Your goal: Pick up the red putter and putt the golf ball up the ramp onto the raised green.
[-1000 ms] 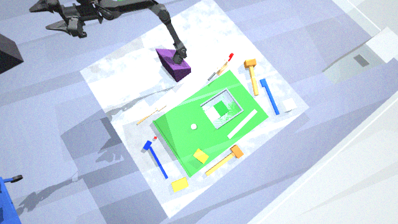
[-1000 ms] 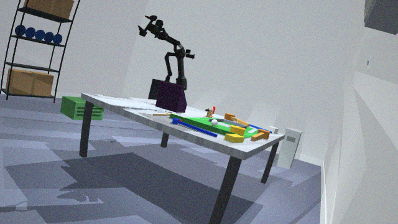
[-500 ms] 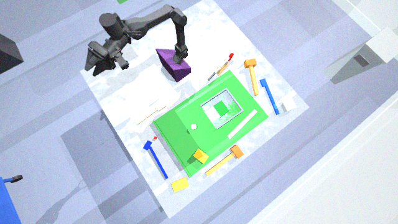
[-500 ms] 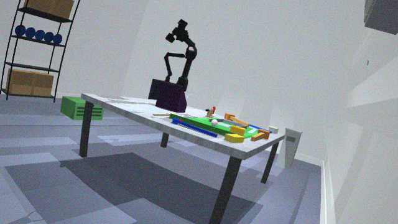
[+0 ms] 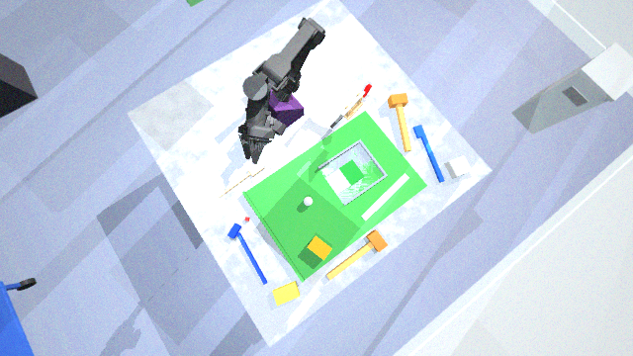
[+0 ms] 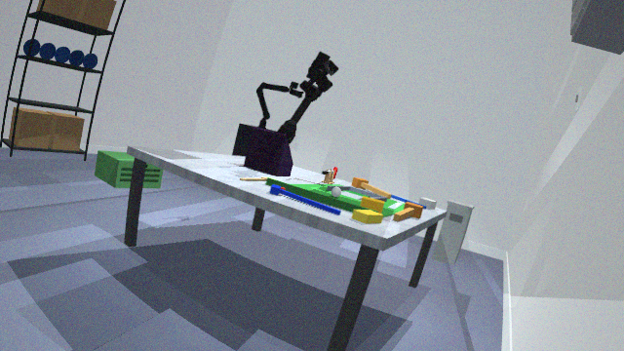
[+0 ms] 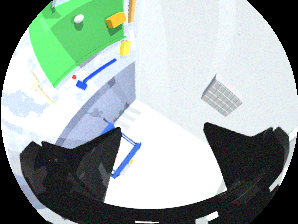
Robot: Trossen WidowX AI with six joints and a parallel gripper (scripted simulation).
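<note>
And here we are, eyes on the broad green putting board [image 5: 292,218] [image 6: 312,190] [image 7: 50,45] lying on the pale, marbled table [image 5: 346,44] [image 6: 195,166]. The black jointed arm [image 5: 284,64] [image 6: 299,109] rises from a purple angular pedestal [image 5: 297,115] [image 6: 258,151], just off one long edge of the board. Its black two-fingered gripper [image 5: 253,159] [image 6: 328,60] [image 7: 164,129] is up in the air on the arm's side of that board, fingers spread wide, nothing between them!

The task's club, the red-headed putter [image 5: 367,90] [image 6: 334,168], is out of its grasp, resting at a small tan wooden-looking stand [image 5: 353,110] [image 6: 329,177] near the board's corner, on the arm's side. The round white golf ball [image 5: 308,201] [image 6: 335,192] [image 7: 78,19] sits on the board, outside the grey-walled rectangular frame [image 5: 373,157] around the small green square [image 5: 352,172].

An orange block [image 5: 319,247] [image 6: 372,204] [image 7: 116,20] stands on the board, and a flat yellow block [image 5: 286,293] [image 6: 367,215] [image 7: 125,48] lies just off its corner. Beside the board's short edge, there's a long blue mallet [image 5: 251,257] [image 6: 307,200] [image 7: 100,71], with a tiny red cube [image 5: 247,219] [image 7: 74,77] between its head and the board.
</note>
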